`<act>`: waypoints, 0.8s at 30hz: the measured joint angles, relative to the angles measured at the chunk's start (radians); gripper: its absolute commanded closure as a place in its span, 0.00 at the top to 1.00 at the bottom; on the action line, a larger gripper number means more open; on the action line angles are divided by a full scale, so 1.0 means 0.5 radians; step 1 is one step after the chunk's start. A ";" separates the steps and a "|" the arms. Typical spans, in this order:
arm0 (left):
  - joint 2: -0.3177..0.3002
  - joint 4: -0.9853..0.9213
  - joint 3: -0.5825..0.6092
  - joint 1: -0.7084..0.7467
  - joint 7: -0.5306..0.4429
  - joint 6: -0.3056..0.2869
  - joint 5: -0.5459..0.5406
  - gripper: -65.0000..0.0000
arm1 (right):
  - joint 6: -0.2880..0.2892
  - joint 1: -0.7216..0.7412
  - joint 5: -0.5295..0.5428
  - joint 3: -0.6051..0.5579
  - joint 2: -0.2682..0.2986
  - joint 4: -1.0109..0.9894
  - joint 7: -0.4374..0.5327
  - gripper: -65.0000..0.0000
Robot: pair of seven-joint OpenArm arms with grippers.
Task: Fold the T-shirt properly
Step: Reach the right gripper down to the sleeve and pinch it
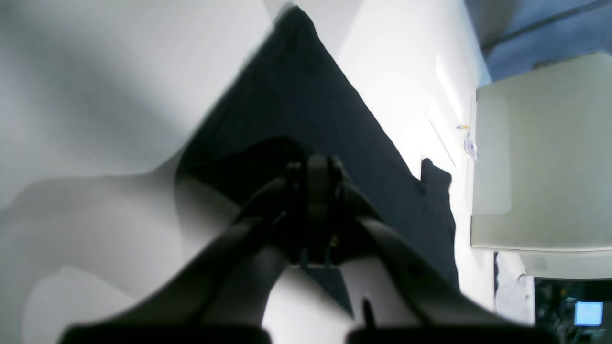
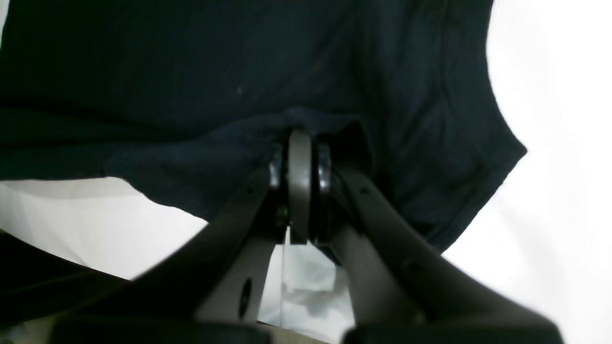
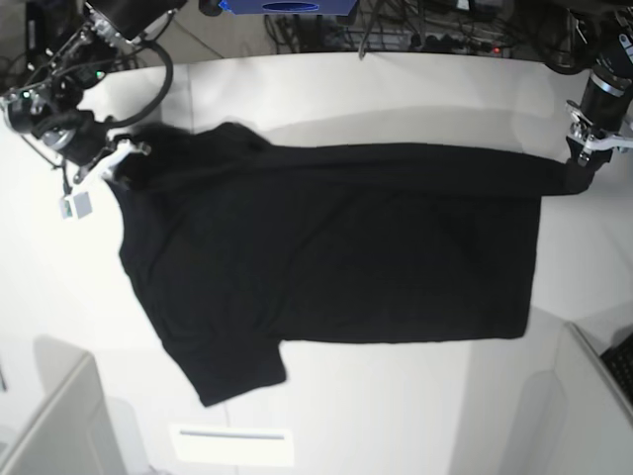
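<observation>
The black T-shirt (image 3: pixel 336 257) lies spread on the white table (image 3: pixel 396 89), plain side up, with no print showing. Its far edge is stretched taut between both grippers. My left gripper (image 3: pixel 582 166) is shut on the shirt's corner at the right of the base view. In the left wrist view the fingers (image 1: pixel 318 177) are closed on dark cloth (image 1: pixel 306 105) that stretches away. My right gripper (image 3: pixel 127 158) is shut on the bunched edge at the left. In the right wrist view it (image 2: pixel 299 141) pinches a fold of the shirt (image 2: pixel 215 71). One sleeve (image 3: pixel 232 371) hangs toward the near edge.
Grey panels stand at the near left (image 3: pixel 49 426) and near right (image 3: pixel 593 406); the left one also shows in the left wrist view (image 1: pixel 545 153). A white strip (image 3: pixel 232 443) lies near the front edge. A blue object (image 3: pixel 287 6) and cables sit behind the table.
</observation>
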 measured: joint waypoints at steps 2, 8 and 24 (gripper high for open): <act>0.001 -0.003 0.003 -0.029 0.007 0.008 0.156 0.00 | -0.039 0.038 0.004 -0.001 0.006 -0.090 -0.003 0.00; 0.010 -0.006 0.003 -0.050 0.007 0.008 0.235 0.00 | -0.047 0.144 -0.002 -0.014 0.074 -0.307 -0.002 0.00; -0.001 -0.018 0.001 -0.543 0.583 -0.008 0.706 0.00 | -0.188 0.484 -0.031 -0.237 0.135 -0.567 -0.004 0.00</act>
